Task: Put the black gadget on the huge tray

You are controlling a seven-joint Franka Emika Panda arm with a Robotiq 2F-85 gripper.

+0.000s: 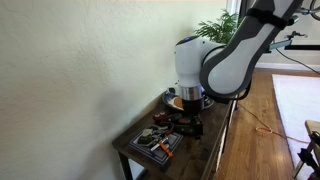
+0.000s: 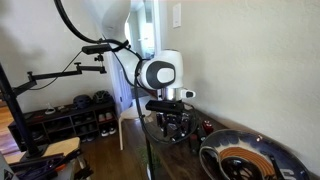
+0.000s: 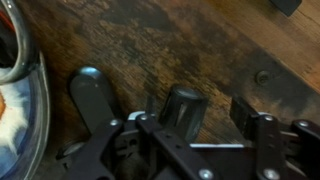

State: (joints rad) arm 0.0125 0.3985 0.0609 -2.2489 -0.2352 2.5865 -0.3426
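Where a pale wall backs the scene, a large white-and-black robot arm (image 1: 230, 65) bends down over a long, narrow, dark brown wooden bench (image 1: 130, 150) that stands against that wall. In an exterior view, the huge tray (image 2: 270, 150), a big round dark dish with a patterned rim and an orange-brown centre, lies on the bench close to the camera, apart from the arm's tip. In an exterior view, a smaller flat rectangular tray of colourful items (image 1: 155, 142) sits near the bench's front end, just beside the spot where the arm comes down.

The black metal pincer (image 1: 190, 125) hangs low over the bench, between the two trays. In the wrist view, the pincer (image 3: 168, 95) is spread wide, and its dark grey fingers (image 3: 95, 95) stand on either side of the black gadget (image 3: 185, 105). The gadget is a small, all-black, rounded device. It rests on the bare wood of the bench, not on the huge tray. A gap shows between it and each finger, so nothing grips it.
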